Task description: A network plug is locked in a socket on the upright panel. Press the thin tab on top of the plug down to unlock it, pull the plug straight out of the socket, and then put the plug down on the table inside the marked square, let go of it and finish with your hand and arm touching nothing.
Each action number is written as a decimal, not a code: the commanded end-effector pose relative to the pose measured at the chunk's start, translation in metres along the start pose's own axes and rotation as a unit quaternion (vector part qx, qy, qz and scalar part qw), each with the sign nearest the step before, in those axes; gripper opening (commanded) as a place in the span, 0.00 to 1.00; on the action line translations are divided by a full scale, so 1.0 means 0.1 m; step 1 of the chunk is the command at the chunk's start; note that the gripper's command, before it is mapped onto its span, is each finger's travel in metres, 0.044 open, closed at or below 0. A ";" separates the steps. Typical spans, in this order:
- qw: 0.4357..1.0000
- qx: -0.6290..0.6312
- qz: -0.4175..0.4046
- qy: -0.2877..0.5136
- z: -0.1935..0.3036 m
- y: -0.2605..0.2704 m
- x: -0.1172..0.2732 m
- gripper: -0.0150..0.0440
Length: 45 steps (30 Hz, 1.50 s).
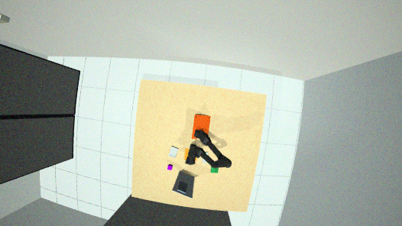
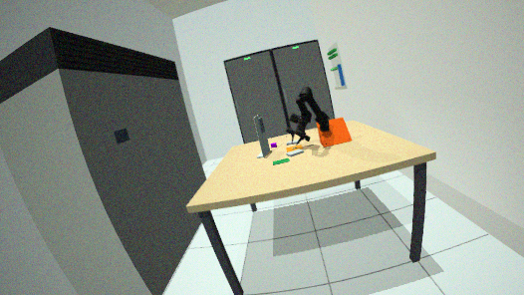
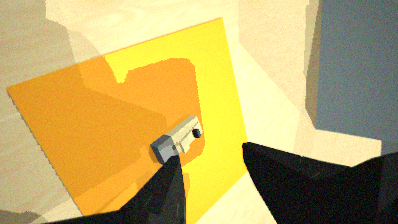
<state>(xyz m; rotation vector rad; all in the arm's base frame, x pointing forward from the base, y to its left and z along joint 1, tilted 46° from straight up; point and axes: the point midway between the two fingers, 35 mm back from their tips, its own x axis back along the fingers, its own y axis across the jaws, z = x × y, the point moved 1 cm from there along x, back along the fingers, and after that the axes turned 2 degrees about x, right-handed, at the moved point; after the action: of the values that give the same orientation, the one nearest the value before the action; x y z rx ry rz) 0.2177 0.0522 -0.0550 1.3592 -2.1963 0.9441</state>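
Note:
The plug [image 3: 176, 140], pale with a grey end and a small dark part at its side, is out of the socket and appears to lie on the orange-yellow marked square [image 3: 55, 115] [image 1: 186, 153] [image 2: 295, 148]. My gripper [image 3: 211, 157] [image 2: 296, 143] is open, its fingertips apart with nothing between them. The left fingertip in the wrist view overlaps the plug's grey end; I cannot tell whether they touch. The dark grey upright panel [image 1: 184, 184] [image 2: 261, 136] [image 3: 357, 65] stands beyond the square. Its socket is too small to make out.
A purple cube [image 1: 170, 167] [image 2: 273, 145] and a white flat piece [image 1: 173, 151] lie to one side of the square. A green flat piece [image 1: 214, 170] [image 2: 281, 161] and another pale flat piece [image 2: 295, 153] lie on the other side. An orange block [image 1: 202, 121] [image 2: 337, 132] is at the arm's base.

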 end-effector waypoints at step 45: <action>1.000 0.004 -0.001 0.005 0.07 -0.18 0.30 0.52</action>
<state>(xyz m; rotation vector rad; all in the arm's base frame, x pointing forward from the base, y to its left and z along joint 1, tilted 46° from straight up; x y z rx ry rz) 0.2178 0.0252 -0.0383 1.3571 -2.1796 0.9415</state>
